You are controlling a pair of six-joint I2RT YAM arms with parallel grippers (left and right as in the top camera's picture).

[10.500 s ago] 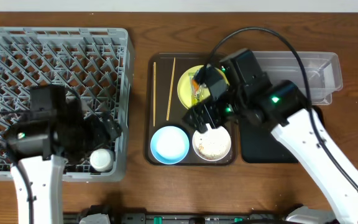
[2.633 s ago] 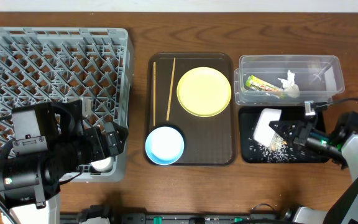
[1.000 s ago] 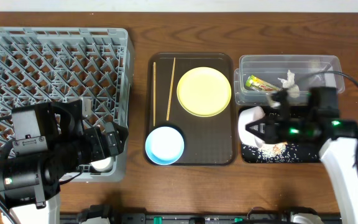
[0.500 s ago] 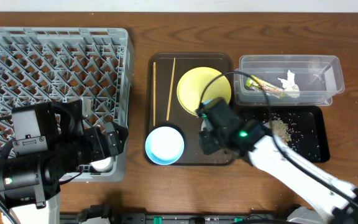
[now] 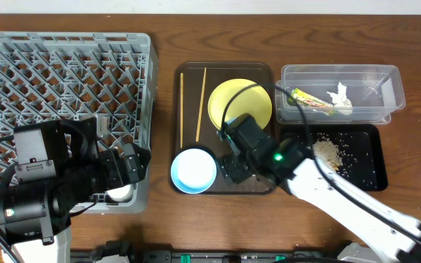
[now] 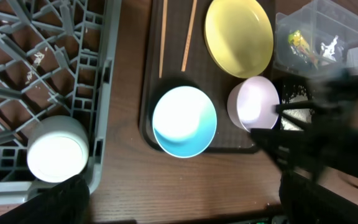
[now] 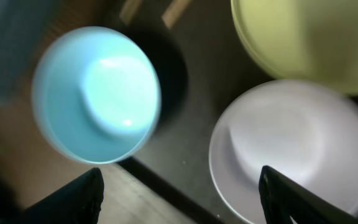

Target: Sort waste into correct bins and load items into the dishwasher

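The white bowl (image 7: 289,144) sits on the brown tray, right of the light blue bowl (image 7: 96,93) and below the yellow plate (image 7: 316,37). My right gripper (image 7: 179,183) hangs open just above them, its right finger (image 7: 303,199) over the white bowl's edge. In the overhead view the right gripper (image 5: 237,162) hides the white bowl. Two chopsticks (image 5: 191,104) lie left of the plate (image 5: 240,102). The clear container (image 5: 375,88) holds the wrapper (image 5: 309,99) and tissue (image 5: 340,95). Rice scraps (image 5: 329,151) lie in the black tray (image 5: 364,172). My left gripper (image 5: 128,164) is open at the dish rack's (image 5: 64,80) front right corner.
The brown serving tray (image 5: 225,186) lies between the rack and the bins. A white cup (image 5: 120,190) stands in the rack's front right corner, also in the left wrist view (image 6: 56,151). Bare wooden table runs along the front edge.
My right arm swung left from the black tray, where rice now lies, to the brown tray. The white bowl now sits on the brown tray. The left arm has risen a little.
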